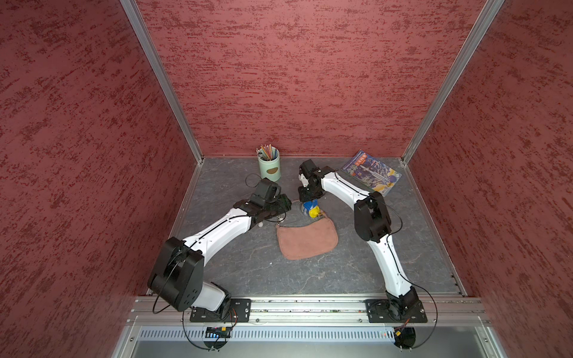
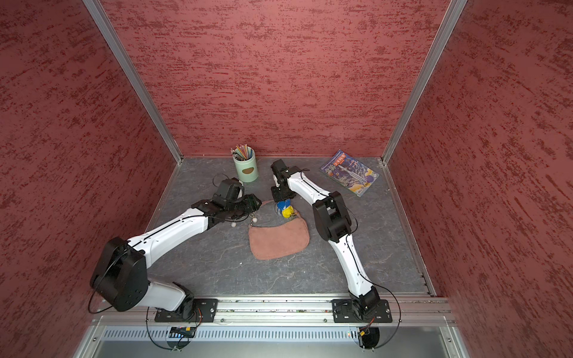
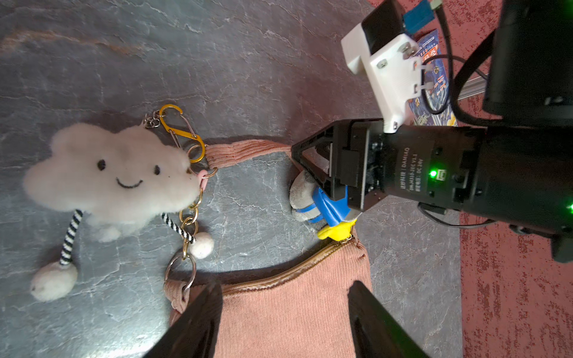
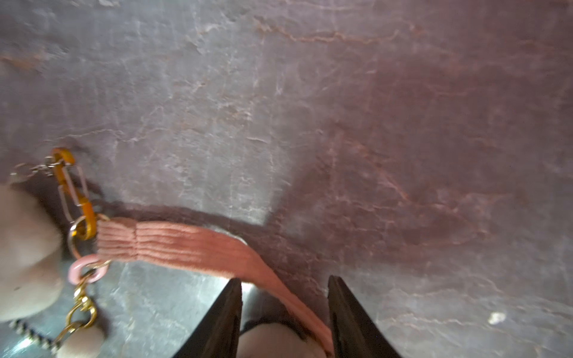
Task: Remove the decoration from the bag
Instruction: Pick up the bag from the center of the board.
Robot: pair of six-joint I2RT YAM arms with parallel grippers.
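Observation:
The white cloud decoration (image 3: pixel 114 176) lies face up on the table, left of the bag (image 1: pixel 305 241) (image 3: pixel 288 310). Its orange clip (image 3: pixel 183 133) (image 4: pixel 74 192) hooks a ring at the end of the pink strap (image 3: pixel 245 148) (image 4: pixel 186 245). In both top views my left arm hides most of it; both leg (image 2: pixel 254 220) balls show. My left gripper (image 3: pixel 283 294) (image 1: pixel 280 205) hovers open over the bag's zipped edge, holding nothing. My right gripper (image 4: pixel 285 286) (image 1: pixel 310 198) points down with its jaws apart around the strap and a blue-and-yellow toy (image 3: pixel 328 210) (image 1: pixel 311 209).
A green pencil cup (image 1: pixel 269 165) stands at the back behind my left gripper. A book (image 1: pixel 370 173) lies at the back right beside my right forearm. Red walls close in the table on three sides.

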